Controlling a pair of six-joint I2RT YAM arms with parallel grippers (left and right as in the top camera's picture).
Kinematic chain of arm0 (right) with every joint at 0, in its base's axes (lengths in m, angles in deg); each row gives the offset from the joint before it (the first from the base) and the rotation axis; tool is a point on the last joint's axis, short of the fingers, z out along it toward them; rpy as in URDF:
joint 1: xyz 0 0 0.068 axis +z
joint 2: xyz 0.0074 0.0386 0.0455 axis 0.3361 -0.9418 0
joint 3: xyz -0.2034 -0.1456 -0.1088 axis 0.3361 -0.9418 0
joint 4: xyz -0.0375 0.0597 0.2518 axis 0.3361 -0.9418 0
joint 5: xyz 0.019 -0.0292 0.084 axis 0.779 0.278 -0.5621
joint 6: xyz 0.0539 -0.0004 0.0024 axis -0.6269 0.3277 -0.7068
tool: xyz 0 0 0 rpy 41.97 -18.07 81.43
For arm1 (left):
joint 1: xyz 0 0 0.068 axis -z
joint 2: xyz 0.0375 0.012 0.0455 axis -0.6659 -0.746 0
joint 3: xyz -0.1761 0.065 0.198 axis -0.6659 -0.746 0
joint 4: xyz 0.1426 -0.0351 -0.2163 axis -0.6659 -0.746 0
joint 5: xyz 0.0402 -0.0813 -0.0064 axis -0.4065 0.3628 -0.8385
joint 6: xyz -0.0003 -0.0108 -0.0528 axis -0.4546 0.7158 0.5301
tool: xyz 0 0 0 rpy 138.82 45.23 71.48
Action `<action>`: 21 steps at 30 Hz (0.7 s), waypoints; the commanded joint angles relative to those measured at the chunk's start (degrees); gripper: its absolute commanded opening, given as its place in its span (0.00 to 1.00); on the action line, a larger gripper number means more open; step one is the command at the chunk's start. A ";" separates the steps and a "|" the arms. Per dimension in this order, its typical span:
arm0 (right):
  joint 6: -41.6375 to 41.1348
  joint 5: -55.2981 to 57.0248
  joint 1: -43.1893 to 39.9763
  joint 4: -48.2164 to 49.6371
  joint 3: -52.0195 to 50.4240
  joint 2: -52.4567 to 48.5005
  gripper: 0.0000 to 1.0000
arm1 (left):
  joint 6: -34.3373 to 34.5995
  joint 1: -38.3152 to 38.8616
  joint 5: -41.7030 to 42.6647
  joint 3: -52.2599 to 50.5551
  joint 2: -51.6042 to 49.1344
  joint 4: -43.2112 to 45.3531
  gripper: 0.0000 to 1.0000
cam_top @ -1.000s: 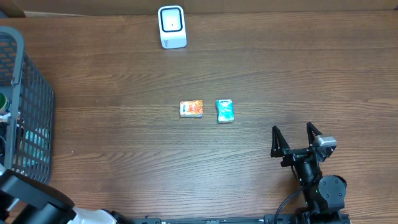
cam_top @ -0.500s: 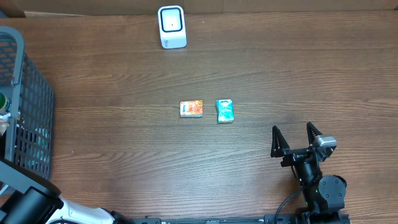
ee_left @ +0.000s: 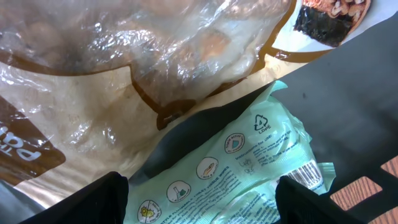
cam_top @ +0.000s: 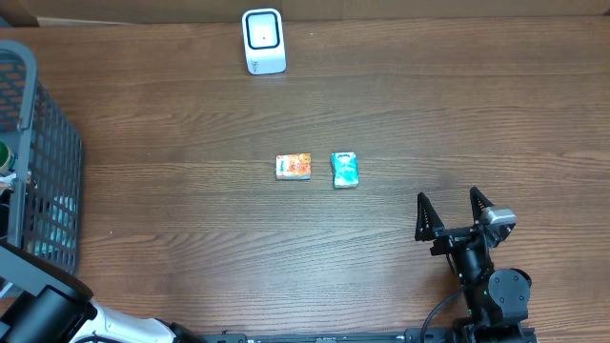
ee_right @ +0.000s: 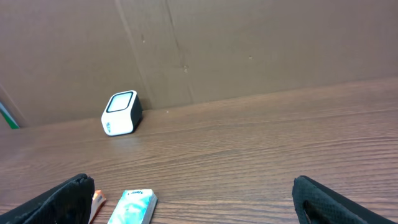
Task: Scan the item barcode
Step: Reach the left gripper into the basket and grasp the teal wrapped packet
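Brown wood desk (cam_top: 400, 114) against a cardboard wall, with a white scanner (cam_top: 264, 41) at the far edge, an orange packet (cam_top: 294, 167) just beside a teal packet (cam_top: 344, 170) mid-desk, and a wire basket (cam_top: 48, 162) at the left. Right gripper (cam_top: 448, 195) sits near the front edge, jaws wide apart and empty. Left gripper (ee_left: 202, 186) is down in the basket, jaws spread either side of a pale green pack (ee_left: 249, 155) showing its barcode (ee_left: 308, 174) under a clear-and-brown bag (ee_left: 93, 74); contact hard to tell.
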 commanded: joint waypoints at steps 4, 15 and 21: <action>0.20 0.39 0.33 0.42 -0.59 0.52 1.00 | -1.53 0.31 0.61 -2.05 -0.90 2.08 0.75; 0.20 0.37 0.33 0.42 -0.61 0.52 1.00 | -4.26 0.55 1.99 -2.10 -7.28 2.91 0.67; 0.20 0.39 0.33 0.42 -0.61 0.52 1.00 | -4.26 0.59 2.97 -2.10 -11.17 2.73 0.36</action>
